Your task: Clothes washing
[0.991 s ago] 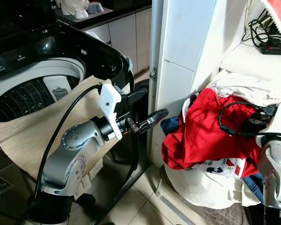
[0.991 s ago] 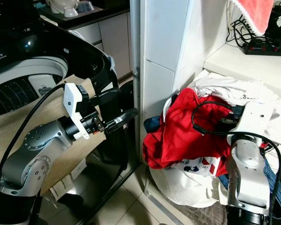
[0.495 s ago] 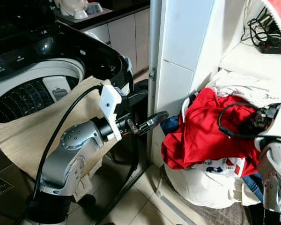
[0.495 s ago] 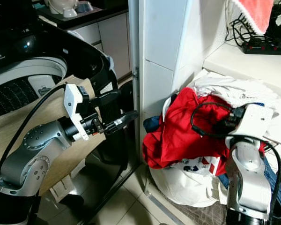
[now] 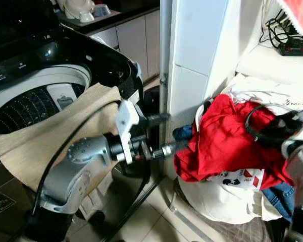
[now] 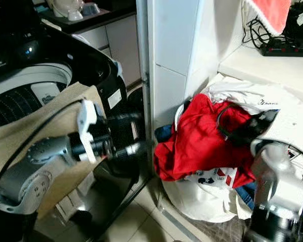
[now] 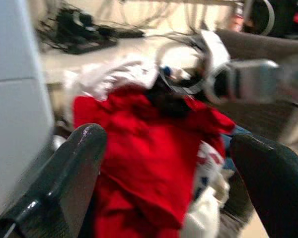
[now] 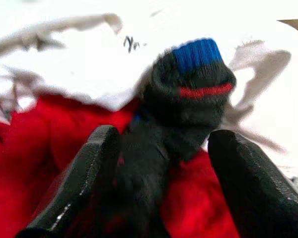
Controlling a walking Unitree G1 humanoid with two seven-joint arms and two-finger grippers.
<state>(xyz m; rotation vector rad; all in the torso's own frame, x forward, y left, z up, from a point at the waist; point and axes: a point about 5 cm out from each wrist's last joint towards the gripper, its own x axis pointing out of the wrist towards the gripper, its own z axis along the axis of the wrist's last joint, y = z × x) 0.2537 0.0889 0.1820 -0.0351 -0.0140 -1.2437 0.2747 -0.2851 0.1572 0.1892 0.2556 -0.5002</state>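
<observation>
1. Far left: top-loading washer (image 5: 45,75), lid up, drum visible; beige cloth (image 5: 45,136) draped over its front rim and hanging down.
2. Behind the washer: dark worktop (image 5: 116,12) with white crockery (image 5: 78,7), above pale cabinet doors.
3. Left gripper (image 7: 164,163) held out level in front of the washer, aimed toward the laundry pile; blurred in both eye views. Jaws apart, nothing between them (wide gap seen from the left wrist, with the red shirt beyond).
4. Centre: white tiled pillar (image 5: 197,55) with a metal door frame (image 5: 164,75) on its left edge, between washer and pile.
5. Right of the pillar: laundry pile (image 5: 227,196) in a heap raised above the floor. Red shirt (image 5: 222,141) on top, spilling over a white garment with red and blue print (image 5: 237,179); more white cloth (image 5: 265,93) behind and above; a bit of blue fabric (image 5: 278,194) at the lower right.
6. Right gripper (image 8: 164,168) low over the red shirt at the pile's right side. Black sock (image 8: 188,99) with blue cuff and a red stripe lying between the jaws, on the red shirt beside the white cloth; jaws on either side of it, gaps showing (a firm grip cannot be told).
7. Upper right: white shelf (image 5: 272,63) with a power strip and cables (image 5: 293,45); red towel (image 5: 300,12) hanging at the top corner.
</observation>
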